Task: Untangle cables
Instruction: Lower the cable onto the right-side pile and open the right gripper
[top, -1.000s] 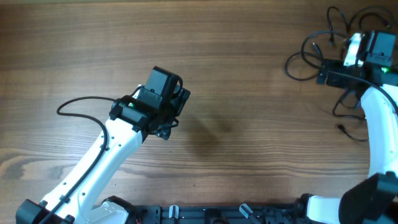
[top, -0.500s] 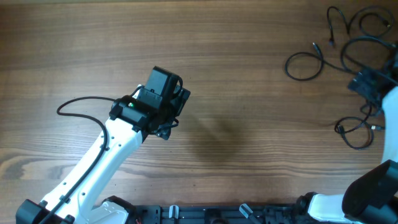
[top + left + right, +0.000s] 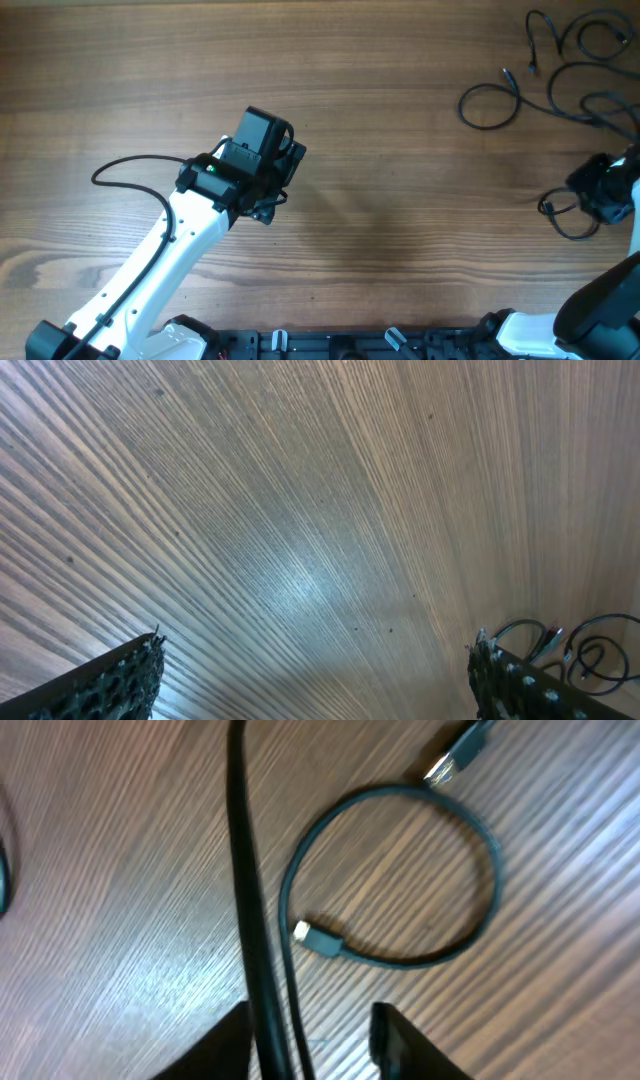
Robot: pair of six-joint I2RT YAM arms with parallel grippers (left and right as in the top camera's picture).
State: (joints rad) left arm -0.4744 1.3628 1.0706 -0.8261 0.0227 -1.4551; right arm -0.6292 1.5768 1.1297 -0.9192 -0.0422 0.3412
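Note:
Several thin black cables (image 3: pixel 560 62) lie in loose loops at the table's far right. One round loop (image 3: pixel 488 103) is at their left, and a small curl (image 3: pixel 572 215) lies nearer the front. My right gripper (image 3: pixel 600 190) hovers over that curl. In the right wrist view its gripper (image 3: pixel 310 1045) stands part-way narrowed. A thick black cord (image 3: pixel 245 870) and a thin cord (image 3: pixel 290 1010) run between the fingers beside the left one, and bare wood shows in the gap. A looped cable (image 3: pixel 400 961) with plug ends lies just ahead. My left gripper (image 3: pixel 315 660) is wide open over bare wood.
The left arm (image 3: pixel 190 230) stretches from the front left toward mid-table, its own black wire (image 3: pixel 120 165) curving off to the left. The table's right edge is close to the right gripper. A black rail (image 3: pixel 330 345) runs along the front edge.
The right arm has swung from the far-right cable cluster toward the front, down to the small curl. Its jaws have narrowed around two cords. The left arm has not moved.

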